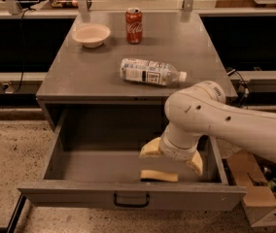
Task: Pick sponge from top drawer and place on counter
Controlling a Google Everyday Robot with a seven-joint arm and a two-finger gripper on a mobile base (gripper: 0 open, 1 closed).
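Observation:
The sponge [159, 175] is a small yellow-tan block lying flat on the floor of the open top drawer [130, 196], near the front panel and right of centre. My gripper [173, 160] hangs inside the drawer just above the sponge, with its tan pads spread apart, one to the left [150, 148] and one to the right [195, 163]. It holds nothing. The white arm comes in from the right over the drawer's right side. The counter [89, 74] is the grey cabinet top behind the drawer.
On the counter lie a water bottle on its side [151, 72], a red soda can [133, 19] and a white bowl [91, 34] at the back left. A cardboard box [258, 198] stands on the floor to the right of the drawer.

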